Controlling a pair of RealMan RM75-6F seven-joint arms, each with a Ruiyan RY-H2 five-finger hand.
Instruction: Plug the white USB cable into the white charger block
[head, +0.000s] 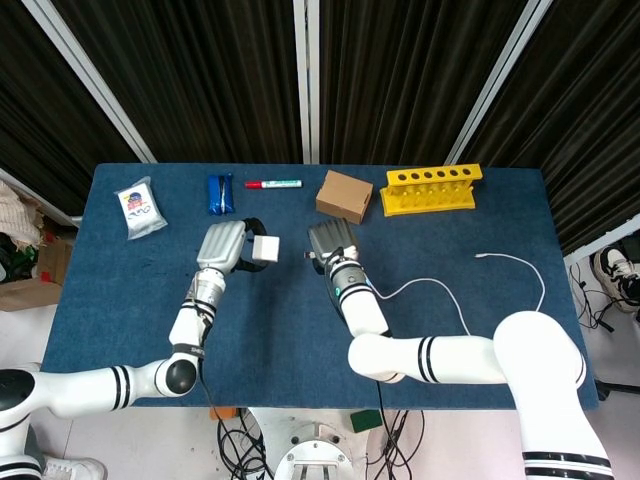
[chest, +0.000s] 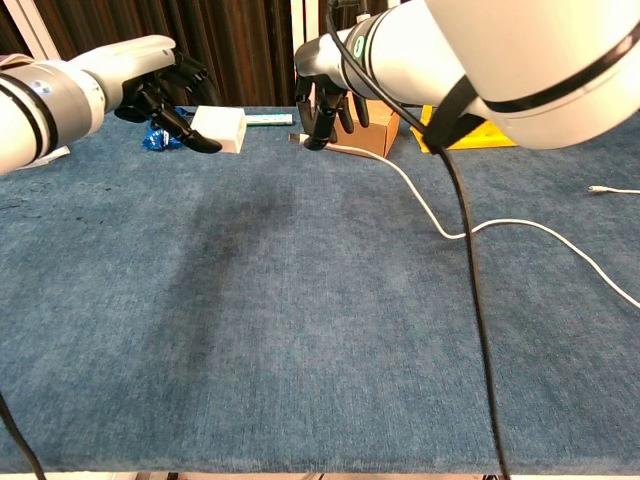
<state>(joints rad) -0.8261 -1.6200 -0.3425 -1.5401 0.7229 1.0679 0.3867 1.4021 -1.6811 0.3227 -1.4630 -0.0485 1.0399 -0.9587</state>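
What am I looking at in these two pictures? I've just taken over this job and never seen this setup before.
You are looking at a two-armed robot with finger hands at a blue table. One picture looks down from the robot's head, the other looks forward from its chest.

The left hand holds the white charger block up off the table. The right hand holds the plug end of the white USB cable, facing the block with a gap between them. The rest of the cable trails across the table to the right, its far end lying loose.

Along the back edge lie a white packet, a blue packet, a red-capped marker, a cardboard box and a yellow rack. None of these are being touched.
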